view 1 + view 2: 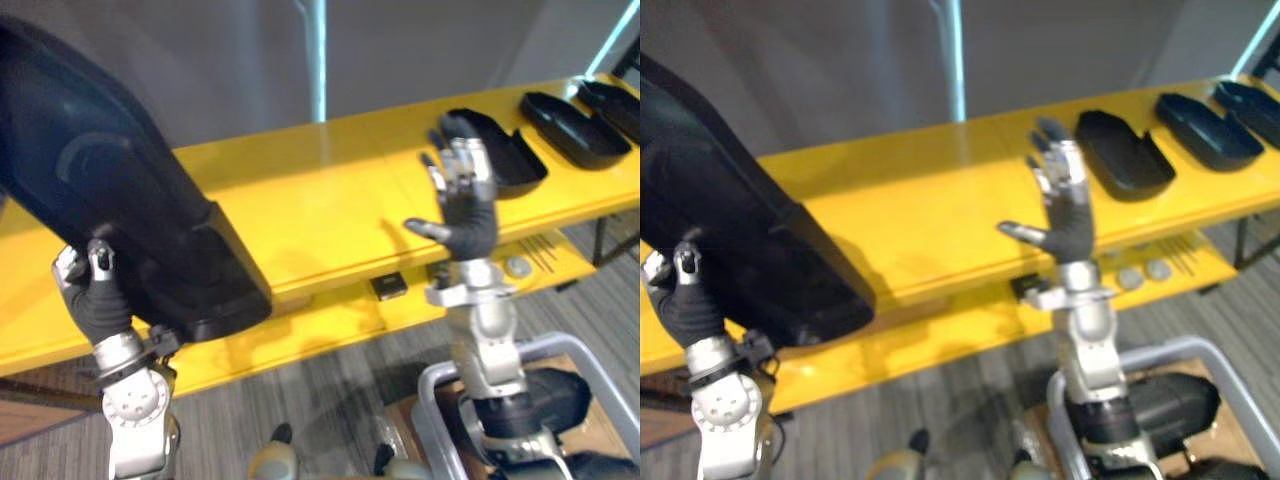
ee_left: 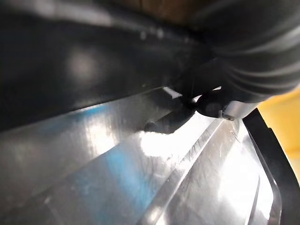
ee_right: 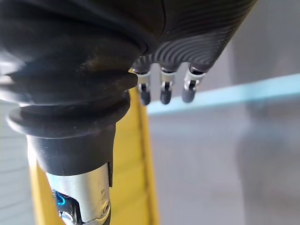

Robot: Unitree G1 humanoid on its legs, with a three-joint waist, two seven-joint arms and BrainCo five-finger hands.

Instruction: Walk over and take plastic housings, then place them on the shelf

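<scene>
Above the yellow shelf (image 1: pixel 320 200), the left hand (image 1: pixel 95 300) props a large black housing (image 1: pixel 120 200), fingers partly hidden, grip unclear; the right hand (image 1: pixel 468 220) is raised, fingers spread wide.

The large black housing (image 1: pixel 120 190) runs off the upper left edge, hiding only part of the left hand (image 1: pixel 100 305). The farthest housing (image 1: pixel 615 105) is cut by the right edge (outline incomplete). Lower-shelf discs (image 1: pixel 517 266) too small to identify.

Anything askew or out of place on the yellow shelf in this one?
Yes. The large black housing by the left hand leans steeply, its lower end seeming to overhang the yellow shelf at the front edge, whereas three other housings at the far right lie flat. The right hand is open, raised, touching nothing.
</scene>
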